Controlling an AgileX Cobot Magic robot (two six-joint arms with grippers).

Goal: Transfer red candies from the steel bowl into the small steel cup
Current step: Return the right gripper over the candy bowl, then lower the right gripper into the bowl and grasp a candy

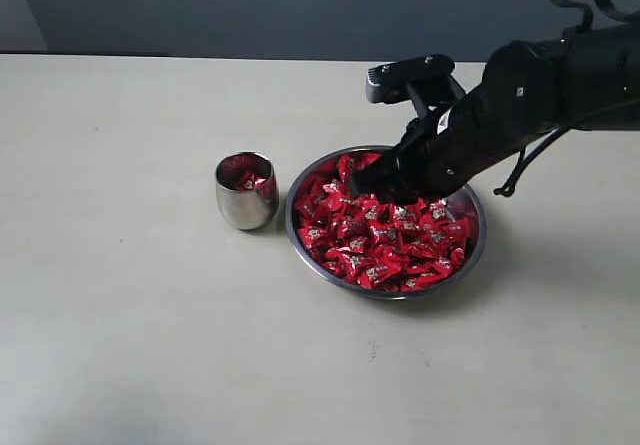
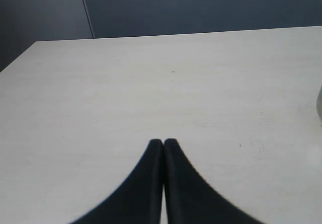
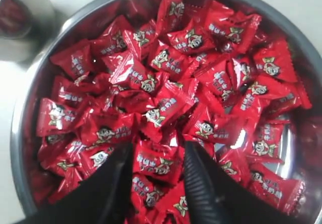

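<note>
The steel bowl [image 1: 290, 227] holds a heap of red candies [image 1: 385, 240] near the table's middle. The small steel cup [image 1: 243, 203] stands just left of it, with a few red candies [image 1: 250, 179] inside. My right gripper [image 1: 366, 187] hovers above the back middle of the heap. In the right wrist view the gripper [image 3: 158, 151] is open, its fingers still above the pile. The bowl's rim [image 3: 17, 133] and the cup [image 3: 20, 17] also show there. My left gripper [image 2: 163, 141] is shut and empty over bare table.
The pale table [image 1: 120, 315] stretches around the bowl and cup, with a dark wall behind it. The right arm [image 1: 540, 95] comes in from the right, above the bowl's far side. A pale curved edge [image 2: 319, 103] shows at the border of the left wrist view.
</note>
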